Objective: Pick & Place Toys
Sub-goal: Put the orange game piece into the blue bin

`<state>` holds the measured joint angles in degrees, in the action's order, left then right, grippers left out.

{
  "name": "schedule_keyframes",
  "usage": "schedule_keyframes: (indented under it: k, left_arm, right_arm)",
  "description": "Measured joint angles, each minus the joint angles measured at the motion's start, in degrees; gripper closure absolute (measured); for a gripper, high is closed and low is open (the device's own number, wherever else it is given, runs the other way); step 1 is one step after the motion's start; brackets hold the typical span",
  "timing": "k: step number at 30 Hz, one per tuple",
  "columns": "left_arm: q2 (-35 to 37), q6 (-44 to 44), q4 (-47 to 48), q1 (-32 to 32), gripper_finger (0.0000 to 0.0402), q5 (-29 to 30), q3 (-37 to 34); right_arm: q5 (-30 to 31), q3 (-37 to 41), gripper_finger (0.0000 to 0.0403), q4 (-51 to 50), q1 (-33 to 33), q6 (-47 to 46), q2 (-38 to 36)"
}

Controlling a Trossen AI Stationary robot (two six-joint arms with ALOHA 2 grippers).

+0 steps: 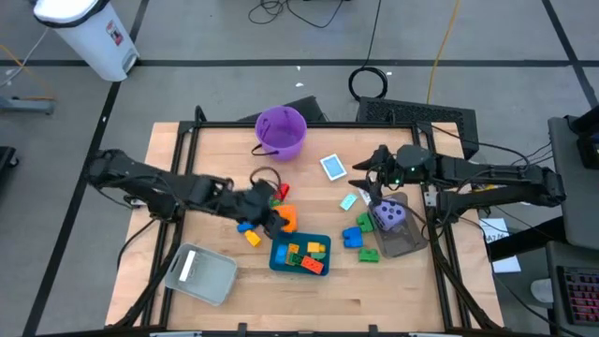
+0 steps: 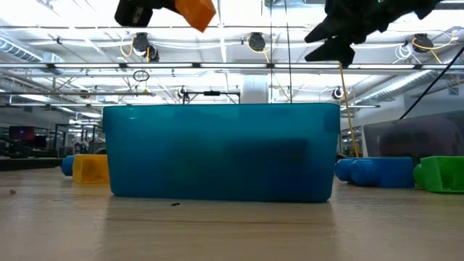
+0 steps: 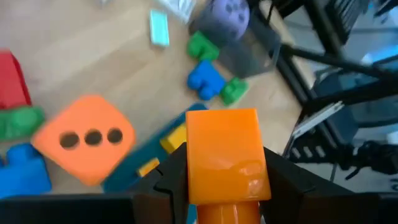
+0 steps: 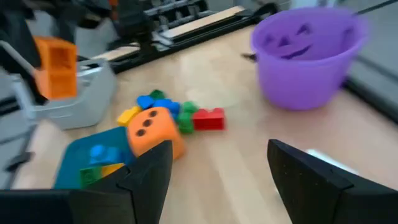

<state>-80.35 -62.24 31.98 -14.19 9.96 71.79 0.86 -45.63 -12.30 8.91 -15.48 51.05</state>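
1. Left gripper (image 3: 224, 186) is clamped on an orange brick (image 3: 225, 154), held in the air above the table, just left of the teal tray (image 1: 281, 260).
2. Right gripper (image 4: 214, 168) has its fingers spread and grasps nothing; it hovers at the table's right, near the white-and-blue card (image 1: 333, 167).
3. Orange die (image 4: 152, 130) sits beside the teal tray, which contains mixed bricks.
4. Purple die (image 1: 390, 216) lies in the grey tray (image 1: 404, 243), right side.
5. Purple bucket (image 1: 281, 131) stands at the far edge.
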Motion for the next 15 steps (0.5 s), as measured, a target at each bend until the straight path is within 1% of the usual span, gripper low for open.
schedule_keyframes:
  k: [2,6,10,15]
  left_arm:
    - [-2.37,-1.1,-0.54,-0.99,0.0254,0.01,0.02]
    - [-7.15,-2.48,-1.24,-2.43,0.0254,-1.01,0.02]
    - [-11.39,-3.02,-3.09,-2.82,0.0254,-3.0,0.02]
    - [-15.24,-2.64,-2.94,-2.44,0.0254,-4.59,0.02]
  right_arm:
    - [-2.2,1.89,0.0149,2.46,-0.02,-1.72,0.02]
    - [-3.99,4.22,0.0149,4.21,-0.02,-4.03,0.02]
    - [-4.13,4.33,0.0149,3.72,-0.02,-4.03,0.0]
    - [-4.13,4.33,0.0149,3.92,-0.02,-4.03,0.0]
